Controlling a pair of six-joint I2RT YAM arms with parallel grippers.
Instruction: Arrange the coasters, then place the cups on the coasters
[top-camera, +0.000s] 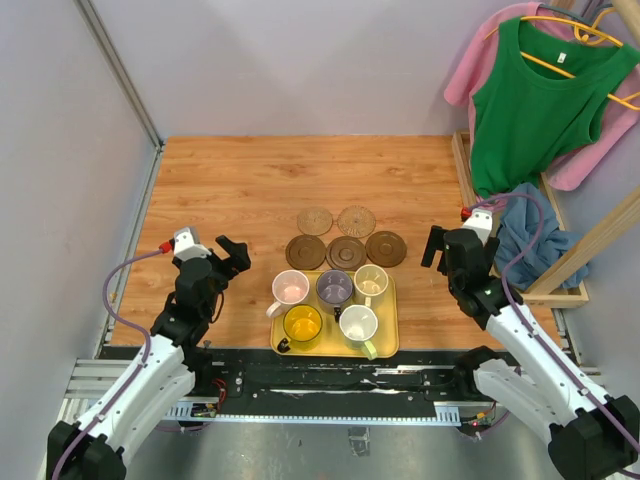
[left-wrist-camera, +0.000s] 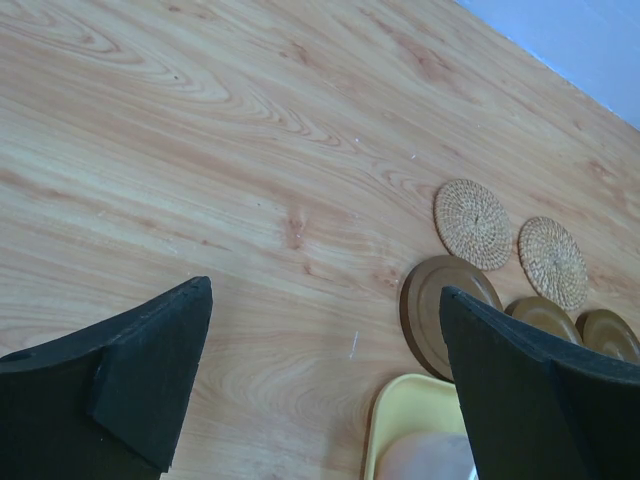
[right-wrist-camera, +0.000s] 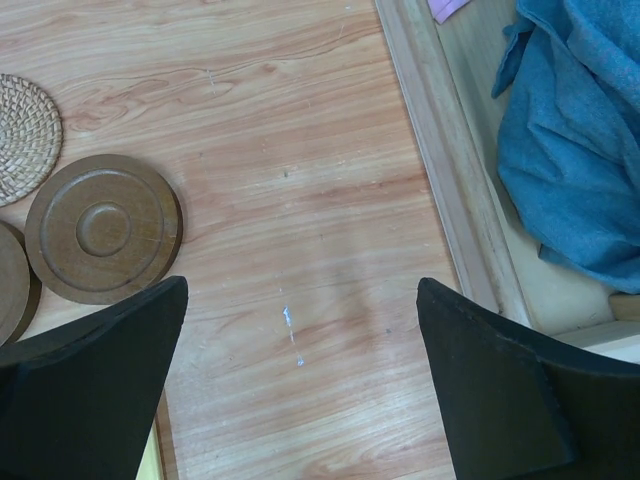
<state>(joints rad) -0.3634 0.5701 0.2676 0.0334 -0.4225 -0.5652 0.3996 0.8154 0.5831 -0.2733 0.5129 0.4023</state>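
Five coasters lie in two rows mid-table: two tan woven ones (top-camera: 314, 220) (top-camera: 356, 221) behind three dark brown ones (top-camera: 306, 252) (top-camera: 346, 253) (top-camera: 386, 248). Five cups stand on a yellow tray (top-camera: 392, 320) just in front: pink (top-camera: 291, 288), purple-grey (top-camera: 334, 288), cream (top-camera: 371, 281), yellow (top-camera: 302, 324), green-white (top-camera: 358, 323). My left gripper (top-camera: 232, 258) (left-wrist-camera: 326, 290) hovers open over bare wood left of the tray, holding nothing. Equally open and empty, my right gripper (top-camera: 437, 247) (right-wrist-camera: 302, 285) hangs right of the dark coaster (right-wrist-camera: 103, 228).
A wooden rack frame (right-wrist-camera: 440, 160) runs along the table's right side with a blue cloth (top-camera: 520, 225) heaped in it. A green top (top-camera: 535, 95) and pink garment hang above. Grey walls close the left and back.
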